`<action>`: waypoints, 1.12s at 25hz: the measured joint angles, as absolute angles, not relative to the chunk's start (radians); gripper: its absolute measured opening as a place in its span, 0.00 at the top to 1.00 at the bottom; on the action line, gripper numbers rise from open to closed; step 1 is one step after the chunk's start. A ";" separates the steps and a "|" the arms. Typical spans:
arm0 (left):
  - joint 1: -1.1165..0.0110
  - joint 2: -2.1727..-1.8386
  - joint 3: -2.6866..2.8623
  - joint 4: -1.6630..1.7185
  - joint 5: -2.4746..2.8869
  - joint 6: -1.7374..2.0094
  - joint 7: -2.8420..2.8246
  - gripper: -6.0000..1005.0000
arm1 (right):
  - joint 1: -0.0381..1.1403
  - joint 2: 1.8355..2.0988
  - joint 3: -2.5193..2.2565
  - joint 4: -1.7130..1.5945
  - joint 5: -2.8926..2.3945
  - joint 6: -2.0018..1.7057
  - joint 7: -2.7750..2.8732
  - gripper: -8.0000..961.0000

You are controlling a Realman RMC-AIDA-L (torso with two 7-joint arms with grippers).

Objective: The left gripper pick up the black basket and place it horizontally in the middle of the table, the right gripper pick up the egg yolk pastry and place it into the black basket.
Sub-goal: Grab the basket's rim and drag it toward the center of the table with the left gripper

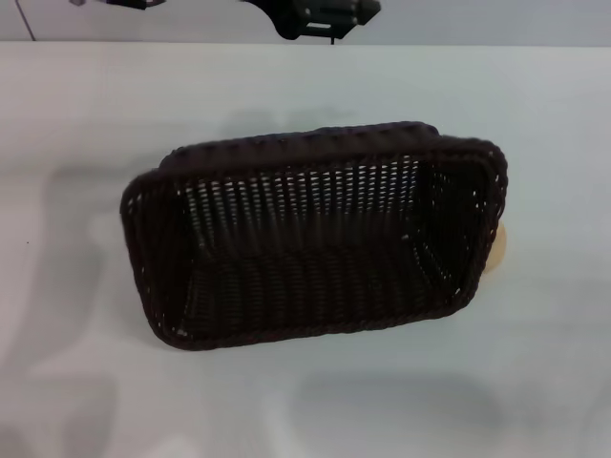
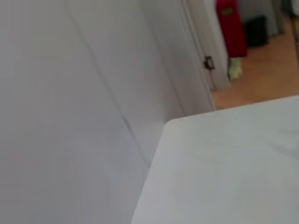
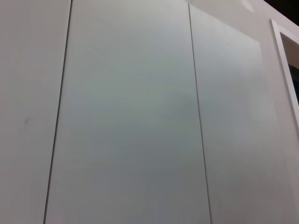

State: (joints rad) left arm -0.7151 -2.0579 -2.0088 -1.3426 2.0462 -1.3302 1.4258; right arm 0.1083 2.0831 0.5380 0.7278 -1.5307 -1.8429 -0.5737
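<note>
The black basket (image 1: pixel 315 234) lies lengthwise across the middle of the white table (image 1: pixel 86 105) in the head view, slightly rotated, with its open top facing up. Its inside looks empty. The egg yolk pastry (image 1: pixel 498 244) shows only as a pale beige sliver past the basket's right end, mostly hidden by the rim. Part of a gripper is in view at the top edge of the head view. The left wrist view shows a corner of the table (image 2: pixel 224 163) and a wall. The right wrist view shows only wall panels.
A dark gripper (image 1: pixel 320 14) sits beyond the table's far edge. White table surface lies all around the basket. In the left wrist view a doorway with a red object (image 2: pixel 230 25) stands past the table corner.
</note>
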 joint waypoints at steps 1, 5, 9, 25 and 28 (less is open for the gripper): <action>-0.719 -2.057 -2.014 -1.327 2.048 -1.327 1.435 0.43 | 0.108 2.083 0.538 0.728 -1.531 -1.844 -0.574 0.46; -0.705 -2.057 -2.061 -1.352 2.034 -1.373 1.439 0.43 | 0.109 2.083 0.535 0.732 -1.531 -1.845 -0.574 0.46; -0.699 -2.048 -2.174 -1.405 1.990 -1.522 1.414 0.43 | 0.113 2.083 0.535 0.732 -1.529 -1.844 -0.574 0.46; -0.679 -2.056 -2.022 -1.469 2.131 -1.685 1.293 0.43 | 0.130 2.083 0.539 0.735 -1.528 -1.834 -0.597 0.46; -0.678 -2.056 -1.998 -1.465 2.132 -1.704 1.288 0.43 | 0.132 2.083 0.541 0.736 -1.528 -1.833 -0.598 0.46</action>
State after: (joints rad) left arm -0.6780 -2.0563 -1.9976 -1.4645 2.1322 -1.7041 1.2875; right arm 0.1322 2.0831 0.5410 0.7357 -1.5277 -1.8329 -0.5978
